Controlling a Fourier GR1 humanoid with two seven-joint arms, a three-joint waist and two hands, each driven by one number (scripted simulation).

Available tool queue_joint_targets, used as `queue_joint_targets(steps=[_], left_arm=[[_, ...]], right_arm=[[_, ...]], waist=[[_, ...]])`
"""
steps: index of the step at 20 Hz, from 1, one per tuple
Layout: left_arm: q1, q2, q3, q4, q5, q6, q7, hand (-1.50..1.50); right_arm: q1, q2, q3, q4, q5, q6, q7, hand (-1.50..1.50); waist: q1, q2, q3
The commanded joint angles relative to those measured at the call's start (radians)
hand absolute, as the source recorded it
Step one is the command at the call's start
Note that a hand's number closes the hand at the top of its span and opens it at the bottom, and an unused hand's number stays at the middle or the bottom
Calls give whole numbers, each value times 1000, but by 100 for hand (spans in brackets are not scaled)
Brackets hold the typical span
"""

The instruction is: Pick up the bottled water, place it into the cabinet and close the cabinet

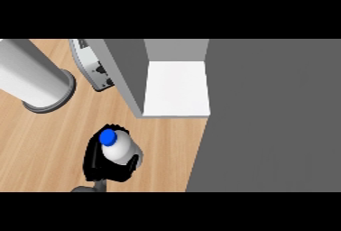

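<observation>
Bottled water, blue cap up, clasped in one black hand above the wooden bench; which arm it belongs to cannot be told; cabinet at one o'clock, white shelf exposed; grey cylinder at eleven o'clock.

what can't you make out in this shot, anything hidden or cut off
Head view:
- Bottled water: only its blue cap and upper body show; the hand curled round it hides the rest.
- That hand's forearm is cut off at the lower edge, so which arm it is cannot be told.
- The other hand is out of frame.
- Cabinet: only a white shelf and the left and back walls show; its grey door covers the right side.
</observation>
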Motion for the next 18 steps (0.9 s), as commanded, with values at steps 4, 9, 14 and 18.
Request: queue_joint_targets(steps=[4,9,14,18], left_arm=[[-13,-17,-38,-157,-47,82,103,150],[-84,-34,-132,-211,-83,228,184,150],[-241,-35,-136,-188,-70,323,302,150],[-359,-35,-193,-101,-47,425,251,150]], right_arm=[[61,-85,-68,-155,-5,41,16,-150],[66,-39,53,-139,103,-21,33,-150],[22,-48,-9,-105,54,-7,30,-150],[32,-62,36,-178,94,-29,90,-150]], waist=[[-2,2,0],[-8,0,0],[-5,3,0],[-16,1,-1]])
